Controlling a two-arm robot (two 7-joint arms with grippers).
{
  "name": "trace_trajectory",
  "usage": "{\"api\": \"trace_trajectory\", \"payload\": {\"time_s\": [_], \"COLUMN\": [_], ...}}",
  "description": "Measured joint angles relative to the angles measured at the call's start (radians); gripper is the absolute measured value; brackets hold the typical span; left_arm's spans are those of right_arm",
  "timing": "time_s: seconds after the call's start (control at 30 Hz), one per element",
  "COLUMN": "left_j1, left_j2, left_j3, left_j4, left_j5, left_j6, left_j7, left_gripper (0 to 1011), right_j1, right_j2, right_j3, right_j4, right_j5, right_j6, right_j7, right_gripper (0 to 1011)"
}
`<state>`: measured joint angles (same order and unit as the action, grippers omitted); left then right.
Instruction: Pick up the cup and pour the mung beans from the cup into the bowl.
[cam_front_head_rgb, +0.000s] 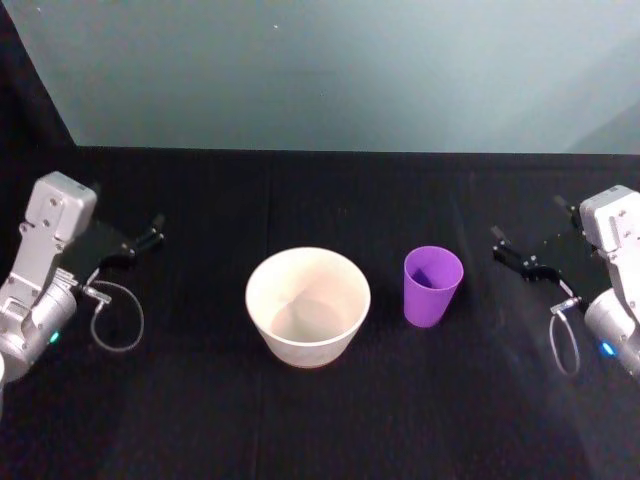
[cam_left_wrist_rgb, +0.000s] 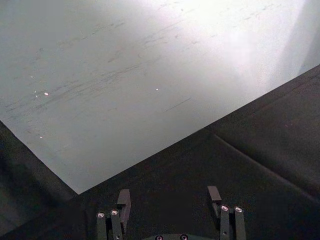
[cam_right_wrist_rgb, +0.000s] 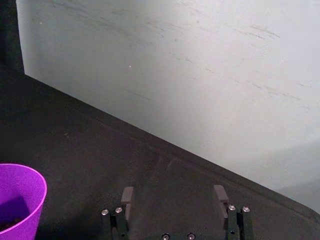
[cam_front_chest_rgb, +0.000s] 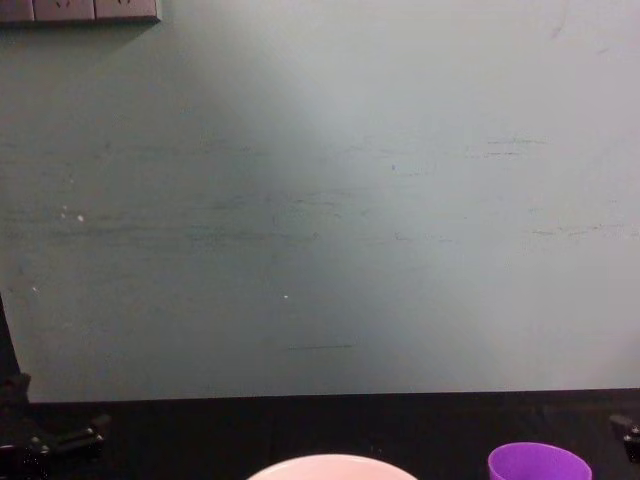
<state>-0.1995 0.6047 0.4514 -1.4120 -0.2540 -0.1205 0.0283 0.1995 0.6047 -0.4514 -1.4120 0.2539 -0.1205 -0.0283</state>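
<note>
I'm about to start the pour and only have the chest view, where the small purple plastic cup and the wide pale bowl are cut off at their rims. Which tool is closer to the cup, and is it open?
Observer: The right tool is closer. It is open and sits to the right of the small purple plastic cup, not touching it.
Operator: Is there anything in the bowl yet?
Observer: No. The wide pale pinkish-white round bowl, just left of the cup, looks empty inside.
</note>
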Motion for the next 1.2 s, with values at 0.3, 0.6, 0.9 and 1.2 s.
{"api": "trace_trajectory", "payload": {"time_s": [0.3, 0.6, 0.9, 1.2], "left_j1": [0.000, 0.000, 0.000, 0.000], "left_j2": [0.000, 0.000, 0.000, 0.000], "left_j3": [0.000, 0.000, 0.000, 0.000], "left_j4": [0.000, 0.000, 0.000, 0.000], "left_j5": [0.000, 0.000, 0.000, 0.000], "left_j6": [0.000, 0.000, 0.000, 0.000], "left_j7": [0.000, 0.000, 0.000, 0.000], "left_gripper": [1000, 1000, 1000, 1000], "right_j1": [0.000, -0.003, -0.078, -0.144], "right_j2": [0.000, 0.002, 0.049, 0.079], "right_j3": [0.000, 0.005, 0.074, 0.104], "right_j4": [0.000, 0.000, -0.030, -0.037], "right_j5": [0.000, 0.002, 0.124, 0.204], "right_j6": [0.000, -0.007, -0.070, -0.151], "right_j7": [0.000, 0.005, 0.154, 0.301], "right_gripper": [1000, 1000, 1000, 1000]}}
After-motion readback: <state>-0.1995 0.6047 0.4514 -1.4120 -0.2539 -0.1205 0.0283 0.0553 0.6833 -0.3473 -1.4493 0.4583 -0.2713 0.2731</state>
